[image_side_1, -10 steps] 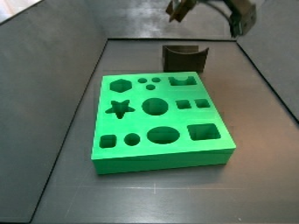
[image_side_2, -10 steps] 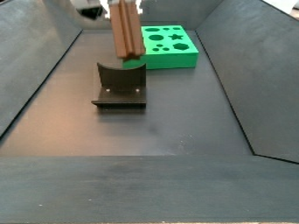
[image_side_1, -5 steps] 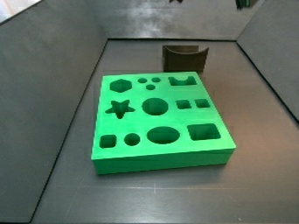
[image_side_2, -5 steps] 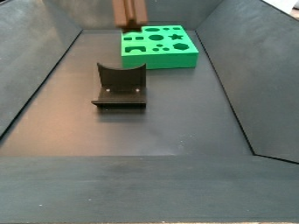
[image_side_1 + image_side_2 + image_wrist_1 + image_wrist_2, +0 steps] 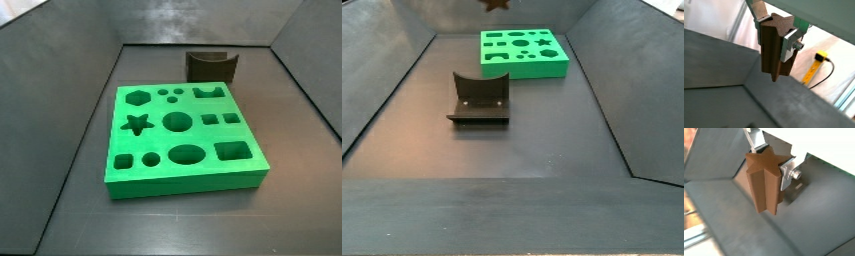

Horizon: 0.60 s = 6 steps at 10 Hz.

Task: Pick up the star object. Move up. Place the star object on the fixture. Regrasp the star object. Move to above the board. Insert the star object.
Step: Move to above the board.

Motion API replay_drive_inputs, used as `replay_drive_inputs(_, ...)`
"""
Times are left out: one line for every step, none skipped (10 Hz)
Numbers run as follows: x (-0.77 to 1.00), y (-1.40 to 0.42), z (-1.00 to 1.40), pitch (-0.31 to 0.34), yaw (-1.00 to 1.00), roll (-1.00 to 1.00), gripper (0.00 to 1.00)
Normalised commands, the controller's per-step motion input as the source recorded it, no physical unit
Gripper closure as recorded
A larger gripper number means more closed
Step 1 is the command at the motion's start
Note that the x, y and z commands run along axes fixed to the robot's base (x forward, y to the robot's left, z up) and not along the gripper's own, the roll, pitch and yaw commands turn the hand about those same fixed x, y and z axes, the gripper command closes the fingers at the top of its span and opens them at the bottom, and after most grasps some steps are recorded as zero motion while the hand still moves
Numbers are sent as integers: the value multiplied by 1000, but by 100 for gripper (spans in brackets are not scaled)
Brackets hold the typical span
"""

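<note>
Brown and wooden, the long star-shaped block (image 5: 774, 47) sat clamped between the silver plate fingers (image 5: 788, 175) of the gripper (image 5: 767, 168) in both wrist views, high above the floor, only its tip (image 5: 496, 4) showing in a side view, well clear of the bright green board (image 5: 181, 135) and the dark fixture (image 5: 478, 98).

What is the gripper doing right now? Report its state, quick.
Gripper: shut on the long brown star-shaped wooden block, held high above the bright green board; in a side view only the block's tip shows.
</note>
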Motion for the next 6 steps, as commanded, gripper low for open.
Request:
replay_drive_inputs(-443, -1000, 234, -125, -106, -1000, 100)
replay_drive_inputs(-464, -1000, 229, -132, -112, -1000, 100)
replay_drive_inputs(-483, -1000, 237, -137, -123, -1000, 100)
replay_drive_inputs(-497, -1000, 238, -131, -132, -1000, 100)
replay_drive_inputs(-515, -1000, 245, -128, -138, -1000, 100)
replay_drive_inputs(-531, -1000, 247, -128, -141, -1000, 100)
